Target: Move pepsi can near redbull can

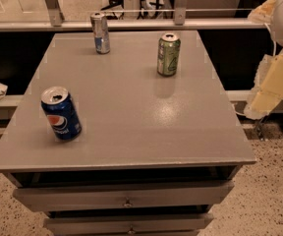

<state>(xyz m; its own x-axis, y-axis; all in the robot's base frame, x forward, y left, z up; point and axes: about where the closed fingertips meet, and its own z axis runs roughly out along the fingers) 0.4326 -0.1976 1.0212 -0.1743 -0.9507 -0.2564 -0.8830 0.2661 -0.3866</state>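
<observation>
Item: grey counter (131, 132) with two drawers (127, 196) below its front edge. Item: pepsi can (61, 114), dark blue, opened silver top, upright near the front left corner, just in from the left edge. Item: redbull can (100, 33), slim, silver over blue, upright near the back edge, left of centre, well apart from the pepsi can. Item: green can (168, 54), upright toward the back right corner, apart from both others. Item: robot arm (275, 80), pale cream and white segments, off the counter beyond its right edge, touching no can. Item: gripper, in view past that right edge; whether its jaws were spread or pressed together could not be told.
</observation>
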